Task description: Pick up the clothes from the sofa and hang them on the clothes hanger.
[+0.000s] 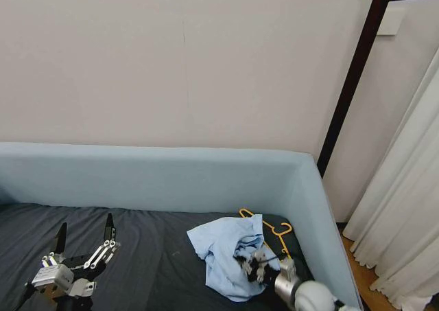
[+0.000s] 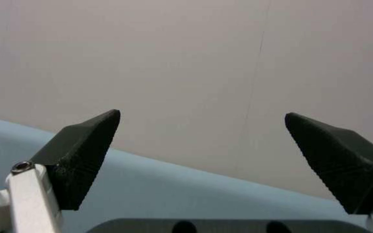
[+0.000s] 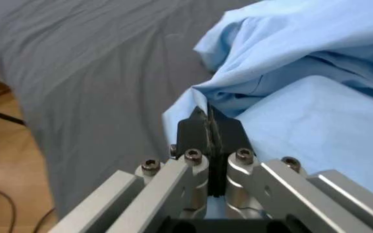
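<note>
**Right jaws clamped on shirt fold**

Right gripper [image 1: 256,263] low over dark grey sofa seat [image 1: 151,256], jaws pinched tight on an edge fold of crumpled light-blue fabric shirt [image 3: 303,73]. Rest of shirt heaped just ahead of those jaws. Yellow wire hanger [image 1: 278,230] beyond jaws, partly under shirt. Left gripper [image 1: 85,227] well apart from shirt, pointing up, jaws spread wide, released.
</note>
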You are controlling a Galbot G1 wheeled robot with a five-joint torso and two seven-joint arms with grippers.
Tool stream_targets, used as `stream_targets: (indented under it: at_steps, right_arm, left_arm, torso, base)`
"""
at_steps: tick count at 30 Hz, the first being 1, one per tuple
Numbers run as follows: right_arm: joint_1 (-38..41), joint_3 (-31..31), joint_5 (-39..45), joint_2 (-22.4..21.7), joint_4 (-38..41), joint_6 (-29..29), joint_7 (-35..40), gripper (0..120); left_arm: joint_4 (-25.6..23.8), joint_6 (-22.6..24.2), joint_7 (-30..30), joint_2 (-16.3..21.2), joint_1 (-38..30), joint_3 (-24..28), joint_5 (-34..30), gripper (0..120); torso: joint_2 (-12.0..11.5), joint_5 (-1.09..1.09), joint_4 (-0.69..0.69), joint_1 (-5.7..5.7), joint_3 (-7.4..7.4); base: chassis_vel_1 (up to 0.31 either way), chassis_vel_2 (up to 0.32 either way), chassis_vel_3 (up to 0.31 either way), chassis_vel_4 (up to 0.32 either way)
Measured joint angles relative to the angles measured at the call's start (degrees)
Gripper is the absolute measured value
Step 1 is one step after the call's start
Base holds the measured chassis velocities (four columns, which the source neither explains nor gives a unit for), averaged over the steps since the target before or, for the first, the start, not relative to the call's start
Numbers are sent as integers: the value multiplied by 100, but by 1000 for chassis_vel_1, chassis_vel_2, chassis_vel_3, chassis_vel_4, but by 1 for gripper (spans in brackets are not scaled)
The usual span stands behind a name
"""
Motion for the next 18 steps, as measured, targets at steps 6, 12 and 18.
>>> stream_targets:
  at_steps: [6,12,18]
  right_arm:
    - [-147,-185,784,37,539,47,186,19]
    - [125,-208,1866,247,969,167,835,39]
    - [428,414,2518,572,898,91,1288,62]
  left_arm:
    - [346,54,-1,-8,-76,-57,15,100]
    - [704,96,61,192,-74,-187,-84,100]
    - [902,112,79,419,-60,-458,-223,100]
  torso:
    - [0,-2,0,0,0]
    - [0,-1,1,0,1]
    - [0,-1,1,0,1]
  base:
    - [0,0,0,0]
    - [0,0,0,0]
    - [0,0,0,0]
